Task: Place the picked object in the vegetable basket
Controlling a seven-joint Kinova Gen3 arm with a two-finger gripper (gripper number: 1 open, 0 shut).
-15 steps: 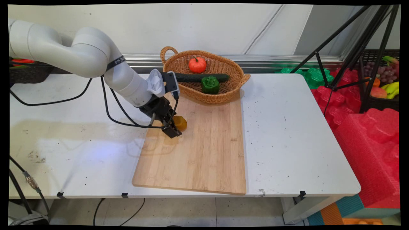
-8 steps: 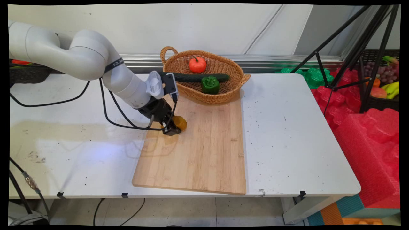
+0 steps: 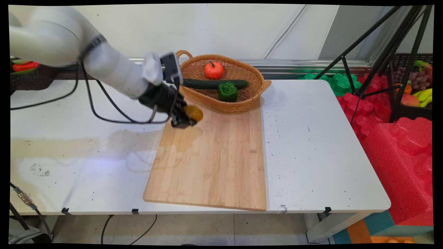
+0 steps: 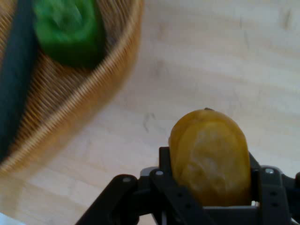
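My gripper [image 3: 187, 119] is shut on a yellow-orange potato-like vegetable [image 3: 193, 113], held in the air over the far left corner of the wooden cutting board [image 3: 211, 162]. In the hand view the vegetable [image 4: 210, 157] sits clamped between the black fingers [image 4: 165, 168], above the board [image 4: 225, 61]. Just beyond stands a wicker basket [image 3: 255, 90] holding an orange-red pumpkin [image 3: 214, 70], a dark cucumber [image 3: 214, 83] and a green bell pepper [image 3: 227, 92]. The hand view shows the basket's rim [image 4: 89, 98], the pepper [image 4: 70, 30] and the cucumber [image 4: 16, 70].
The board lies on a white table [image 3: 311, 145]. Black cables [image 3: 104, 110] hang from the arm over the table's left side. Red foam blocks [image 3: 401, 155], a tripod [image 3: 380, 52] and a crate of fruit [image 3: 415, 86] stand off the table's right.
The gripper has risen from the board with the yellow vegetable and moved toward the basket. The vegetable no longer rests on the board.
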